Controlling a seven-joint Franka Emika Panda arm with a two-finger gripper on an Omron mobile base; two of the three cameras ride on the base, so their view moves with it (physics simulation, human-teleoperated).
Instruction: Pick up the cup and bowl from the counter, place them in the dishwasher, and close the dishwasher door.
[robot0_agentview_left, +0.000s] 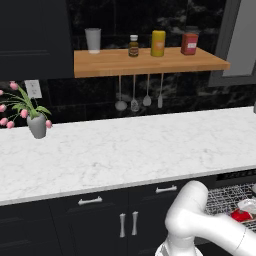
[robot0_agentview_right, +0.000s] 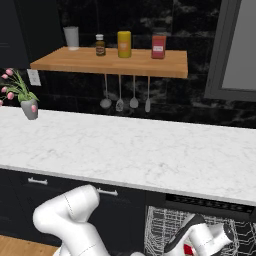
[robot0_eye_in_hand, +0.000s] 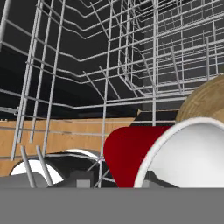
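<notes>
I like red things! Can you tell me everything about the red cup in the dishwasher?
The red cup is glossy red outside and plain white inside, smooth like plastic or glazed ceramic. In the hand view it lies tipped on its side, its wide white-rimmed mouth facing the camera. It sits in the silver wire rack of the dishwasher, below the counter edge. A round wooden-looking thing peeks out just behind it. From the left base view a bit of its red shows in the rack beside the arm.

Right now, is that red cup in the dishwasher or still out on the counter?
In: the red cup lies inside the silver wire rack, beside a wooden bowl; the counter carries no cup.
</notes>
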